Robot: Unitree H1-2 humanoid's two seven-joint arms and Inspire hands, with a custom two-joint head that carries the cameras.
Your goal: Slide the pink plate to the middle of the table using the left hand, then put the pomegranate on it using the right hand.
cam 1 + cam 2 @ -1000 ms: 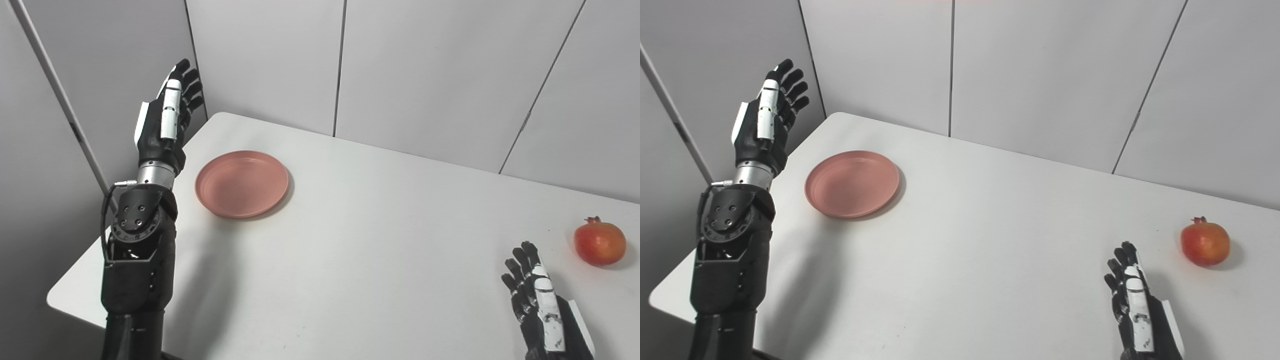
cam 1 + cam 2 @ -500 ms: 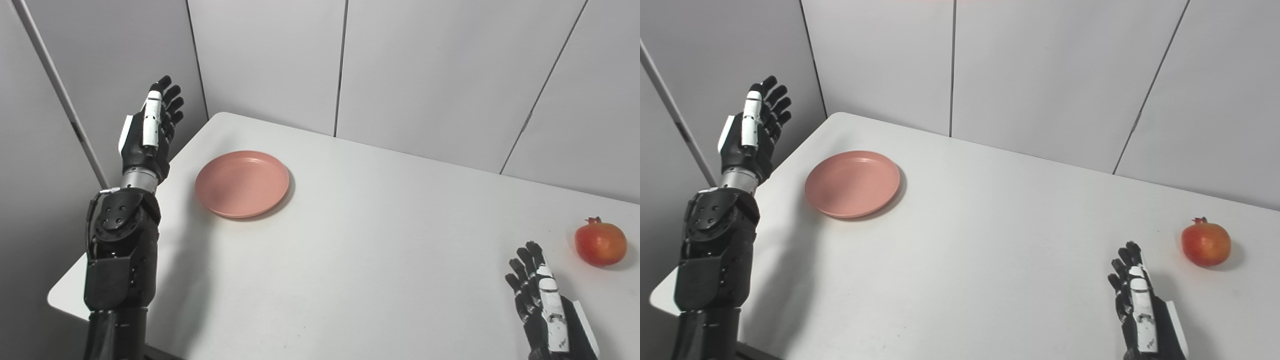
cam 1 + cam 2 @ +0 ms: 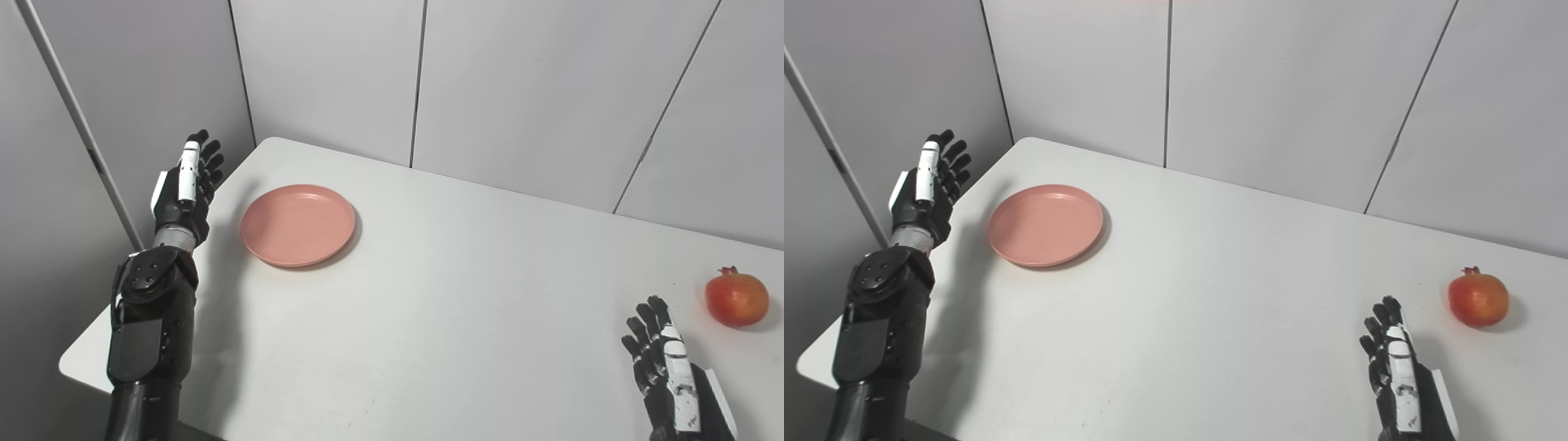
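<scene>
The pink plate (image 3: pixel 297 225) lies flat on the white table (image 3: pixel 441 306), near the far left corner. The pomegranate (image 3: pixel 736 299) rests on the table near the right edge, well apart from the plate. The left hand (image 3: pixel 184 193) is raised at the table's left edge, beside the plate but not touching it, fingers extended and grasping nothing. The right hand (image 3: pixel 670 376) sits near the pomegranate without contact, fingers spread and empty
</scene>
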